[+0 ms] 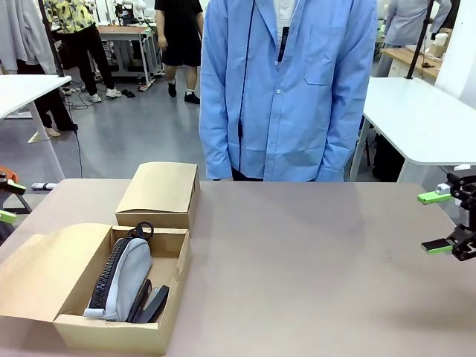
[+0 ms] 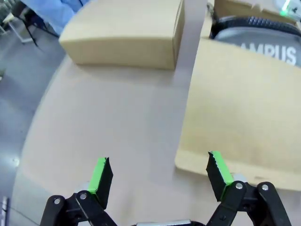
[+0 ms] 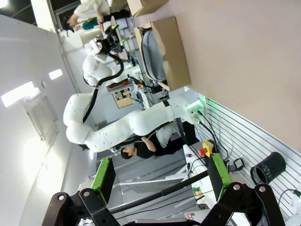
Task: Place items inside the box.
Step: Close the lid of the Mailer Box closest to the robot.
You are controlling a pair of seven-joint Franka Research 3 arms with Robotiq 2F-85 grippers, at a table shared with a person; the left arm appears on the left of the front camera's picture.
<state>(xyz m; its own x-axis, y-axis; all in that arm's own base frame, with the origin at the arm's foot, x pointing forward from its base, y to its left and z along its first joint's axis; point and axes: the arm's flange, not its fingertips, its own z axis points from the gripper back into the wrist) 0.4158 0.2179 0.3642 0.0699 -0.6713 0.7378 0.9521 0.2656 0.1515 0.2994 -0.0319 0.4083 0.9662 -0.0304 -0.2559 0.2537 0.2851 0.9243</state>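
Both the left gripper (image 2: 157, 176) and right gripper (image 1: 439, 221) hang with jaws released and empty, while the grey pencil case (image 1: 123, 279) lies inside the open box (image 1: 111, 338) on the surface (image 1: 312, 268).

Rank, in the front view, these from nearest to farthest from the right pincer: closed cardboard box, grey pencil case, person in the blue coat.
From the right pincer at the table's right edge:
1. Person in the blue coat, across the table.
2. Closed cardboard box, left of centre.
3. Grey pencil case, inside the open box, far left.
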